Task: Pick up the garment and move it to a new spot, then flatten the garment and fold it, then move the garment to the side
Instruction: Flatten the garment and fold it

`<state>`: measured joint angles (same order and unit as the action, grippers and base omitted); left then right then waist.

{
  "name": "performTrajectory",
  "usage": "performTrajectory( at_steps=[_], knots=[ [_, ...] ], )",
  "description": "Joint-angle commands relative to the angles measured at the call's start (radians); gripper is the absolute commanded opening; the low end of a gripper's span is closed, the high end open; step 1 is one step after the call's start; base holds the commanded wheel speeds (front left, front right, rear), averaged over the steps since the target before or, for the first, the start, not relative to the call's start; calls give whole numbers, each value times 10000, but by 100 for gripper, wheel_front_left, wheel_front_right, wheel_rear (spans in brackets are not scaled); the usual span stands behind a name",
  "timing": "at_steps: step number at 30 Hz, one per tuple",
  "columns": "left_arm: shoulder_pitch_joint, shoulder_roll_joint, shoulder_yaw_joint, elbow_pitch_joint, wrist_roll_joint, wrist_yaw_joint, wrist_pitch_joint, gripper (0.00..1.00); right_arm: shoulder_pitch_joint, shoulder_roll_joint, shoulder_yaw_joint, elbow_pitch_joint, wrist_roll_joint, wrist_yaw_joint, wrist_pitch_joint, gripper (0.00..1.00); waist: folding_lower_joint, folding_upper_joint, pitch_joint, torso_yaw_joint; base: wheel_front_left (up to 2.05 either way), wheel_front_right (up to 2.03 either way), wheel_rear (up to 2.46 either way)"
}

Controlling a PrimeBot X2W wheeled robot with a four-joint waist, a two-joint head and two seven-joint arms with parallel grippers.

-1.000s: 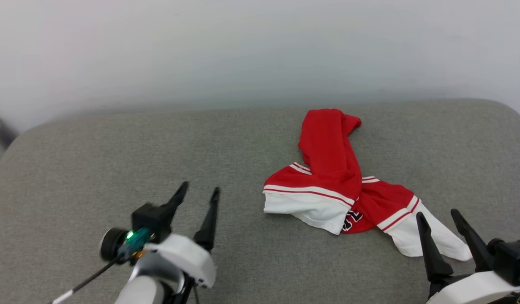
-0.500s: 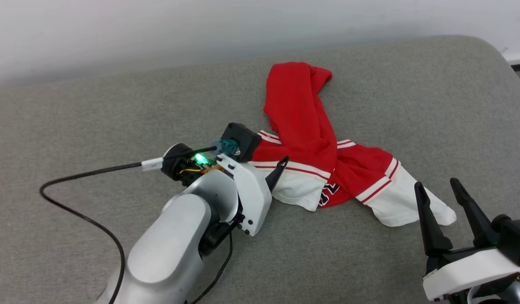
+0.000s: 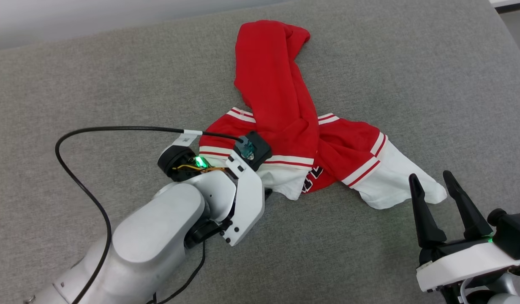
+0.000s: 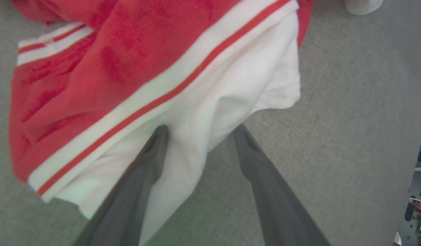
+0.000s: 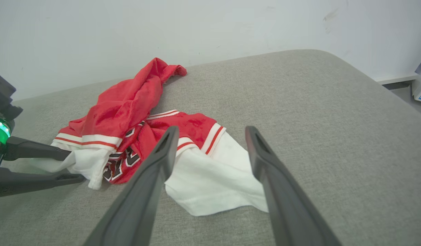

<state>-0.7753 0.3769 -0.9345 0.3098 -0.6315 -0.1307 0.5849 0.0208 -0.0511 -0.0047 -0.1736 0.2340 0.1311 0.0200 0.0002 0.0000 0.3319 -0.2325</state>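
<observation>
On a grey fabric surface, listed from the left:

1. Black cable. Loops across the surface to the left wrist, ending beside a lit green light.

2. Left gripper. Lowered onto the near-left edge of the garment, fingers spread. They straddle a fold of the white sleeve end, which lies between them unpinched. One finger lies over the white cloth and the other sits at its edge, over bare grey fabric.

3. Garment. Red, crumpled, lying mid-surface. A twisted red length runs to the far side, and striped red-and-white trim borders both white sleeve ends. Black, white-outlined characters are partly showing (not legible).

4. Second white sleeve end. Spread flat at the near right.

5. Right gripper. Fingers spread wide with nothing between them, tips near this sleeve end. They are not touching it.
</observation>
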Motion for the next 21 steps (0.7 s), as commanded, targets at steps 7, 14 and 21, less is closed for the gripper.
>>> performTrajectory(
  at_steps=[7,14,21],
  knots=[
    [-637,144,-478,-196,-304,7,-639,0,-206,15,-95,354,144,-7,-218,100,-2,0,-28,100,0,0,0],
    [-301,44,117,-606,-472,350,-2139,0,-22,14,-347,428,1,-7,34,100,-2,0,-907,799,0,0,0],
    [1292,381,1336,-1721,-1390,1584,-3425,0,277,15,-559,168,-122,-7,507,100,-2,0,-1582,1788,0,0,0]
  ],
)
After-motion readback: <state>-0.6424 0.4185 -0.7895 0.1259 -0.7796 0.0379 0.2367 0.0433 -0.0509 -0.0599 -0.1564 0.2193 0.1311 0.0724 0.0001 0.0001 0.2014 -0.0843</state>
